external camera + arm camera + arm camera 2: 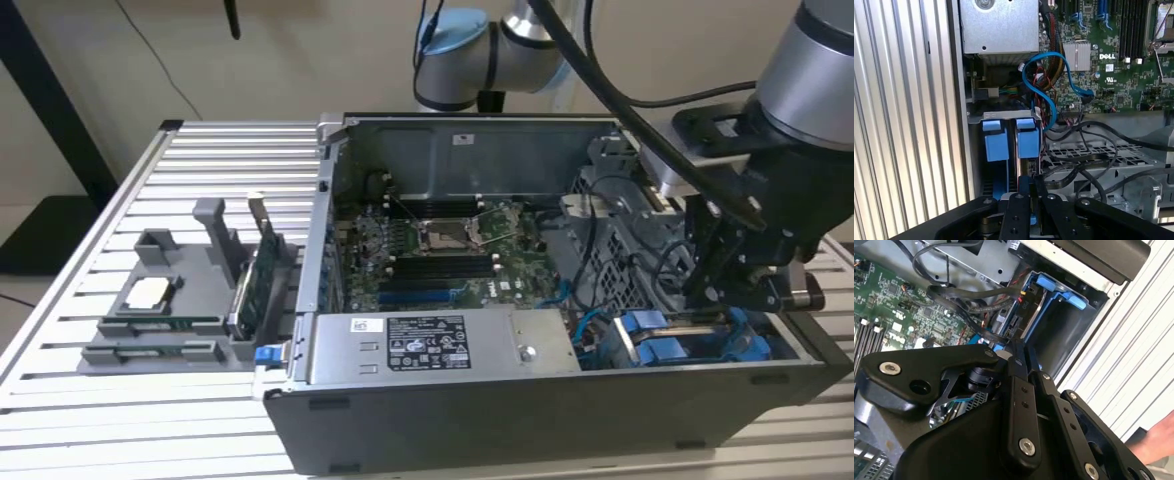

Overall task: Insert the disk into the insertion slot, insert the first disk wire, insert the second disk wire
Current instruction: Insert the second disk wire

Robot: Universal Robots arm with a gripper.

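Lying open on its side across the slatted metal worktop, the computer case takes up the centre and right of the exterior view, its inside turned upward so the arm can reach down into it. Along the case's near wall sits a grey box carrying a large black label with white print and a small white sticker. Behind the box the green motherboard lies flat; white lettering shows on it in the first wrist view.

At the lower right of the exterior view is the insertion slot, marked by its blue plastic tabs. A narrow edge between those tabs looks like the disk, standing on edge and probably already seated.

The gripper hangs directly over that edge, lined up with the slot. Whether it is clenched on anything cannot be told.

A blue cable loops just beside the slot, running toward the board.
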